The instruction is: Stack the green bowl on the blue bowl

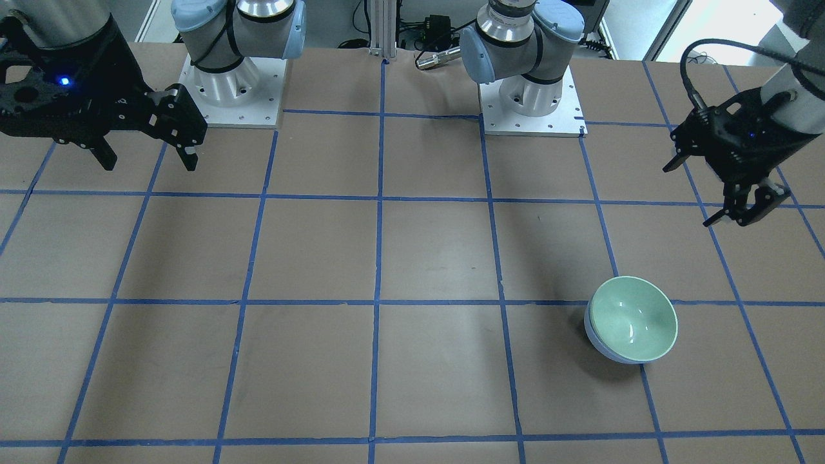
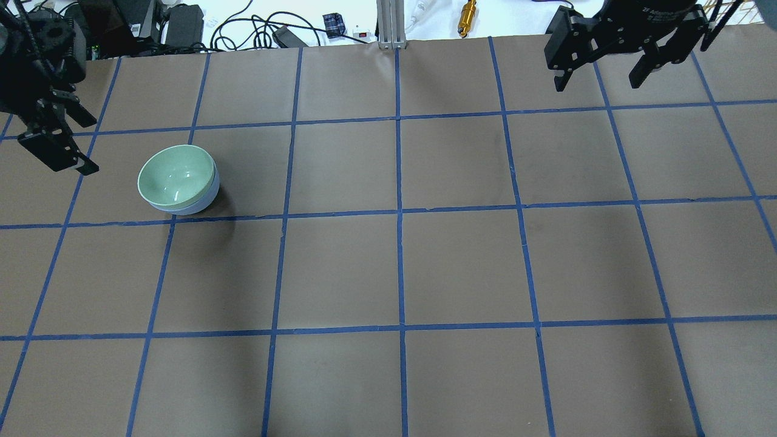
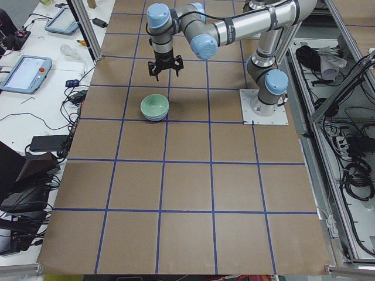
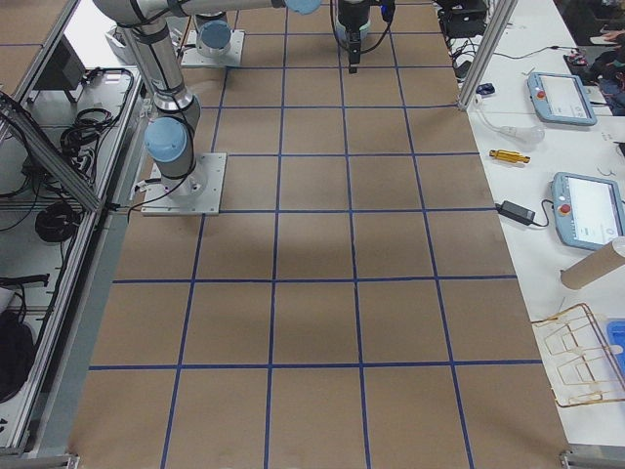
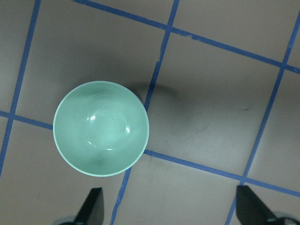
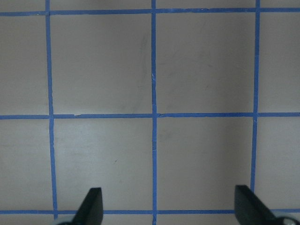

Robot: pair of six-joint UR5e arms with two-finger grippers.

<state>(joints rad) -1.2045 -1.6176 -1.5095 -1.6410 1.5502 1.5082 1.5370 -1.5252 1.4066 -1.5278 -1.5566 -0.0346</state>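
Observation:
The pale mint-green bowl point(image 1: 635, 317) sits nested inside the periwinkle-blue bowl point(image 1: 596, 341), and only a crescent of the blue one shows under its rim. The stack stands on the table's left part in the overhead view, green bowl point(image 2: 176, 177) over blue bowl point(image 2: 205, 201). My left gripper point(image 1: 731, 219) is open and empty, raised above the table and off to the side of the stack. In the left wrist view the green bowl point(image 5: 101, 127) lies ahead of the open fingers point(image 5: 93, 208); the blue bowl is hidden there. My right gripper point(image 2: 596, 82) is open and empty, high over the far right of the table.
The table point(image 2: 400, 267) is covered in brown paper with a blue tape grid. The two arm bases point(image 1: 235, 84) point(image 1: 532, 96) stand at the robot's edge. Cables and small tools point(image 2: 467, 12) lie beyond the far edge. The right wrist view shows only bare grid point(image 6: 154, 115).

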